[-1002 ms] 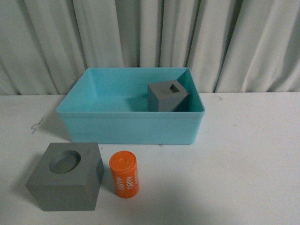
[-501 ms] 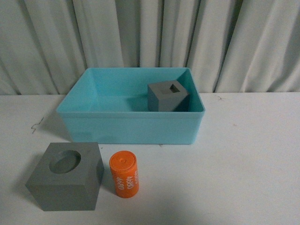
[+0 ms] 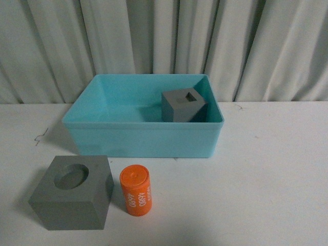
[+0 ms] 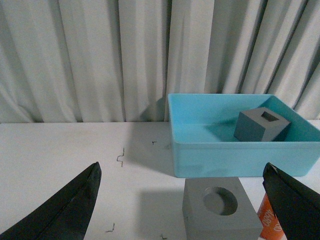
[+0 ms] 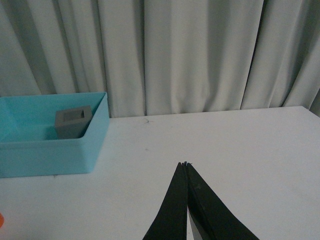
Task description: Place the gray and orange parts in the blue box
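Note:
The blue box (image 3: 141,137) stands at the table's middle back. A gray cube with a square recess (image 3: 183,105) sits tilted inside it, at its right end. A gray cube with a round recess (image 3: 72,192) rests on the table in front of the box's left end. The orange cylinder (image 3: 136,189) with white lettering stands just right of it. Neither arm shows in the front view. My left gripper (image 4: 182,172) is open, its jaws wide and empty, high above the table and well short of the round-recess cube (image 4: 217,207). My right gripper (image 5: 185,164) is shut and empty over bare table.
The white table (image 3: 271,174) runs back to a gray curtain (image 3: 164,41). In the right wrist view the box (image 5: 50,145) lies far from the shut gripper, with the square-recess cube (image 5: 72,121) inside.

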Action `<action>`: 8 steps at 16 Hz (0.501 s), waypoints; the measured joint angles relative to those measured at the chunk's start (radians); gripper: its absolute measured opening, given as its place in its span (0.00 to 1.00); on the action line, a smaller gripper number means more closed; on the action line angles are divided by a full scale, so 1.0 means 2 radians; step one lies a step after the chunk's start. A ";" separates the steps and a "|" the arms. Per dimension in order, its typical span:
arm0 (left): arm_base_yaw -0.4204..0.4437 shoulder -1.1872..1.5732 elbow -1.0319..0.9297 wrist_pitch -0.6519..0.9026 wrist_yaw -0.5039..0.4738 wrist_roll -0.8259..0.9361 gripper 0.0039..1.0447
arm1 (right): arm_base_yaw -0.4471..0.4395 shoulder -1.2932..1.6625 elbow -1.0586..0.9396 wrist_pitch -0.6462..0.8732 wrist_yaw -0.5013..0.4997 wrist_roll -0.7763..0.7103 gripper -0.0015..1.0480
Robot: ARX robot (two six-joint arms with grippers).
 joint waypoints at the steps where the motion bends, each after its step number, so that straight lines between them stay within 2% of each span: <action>1: 0.000 0.000 0.000 0.000 0.000 0.000 0.94 | 0.000 0.001 0.000 0.006 0.000 0.000 0.02; 2: 0.000 0.000 0.000 0.000 0.000 0.000 0.94 | 0.000 0.000 0.000 0.005 0.000 0.000 0.18; 4: 0.000 0.000 0.000 0.000 0.000 0.000 0.94 | 0.000 0.000 0.000 0.005 0.000 0.000 0.23; 6: 0.000 0.000 0.000 0.000 0.000 0.000 0.94 | 0.000 0.000 0.000 0.005 0.000 0.000 0.39; 8: 0.000 0.000 0.000 0.000 0.000 0.000 0.94 | 0.000 0.000 0.000 0.005 0.000 0.000 0.60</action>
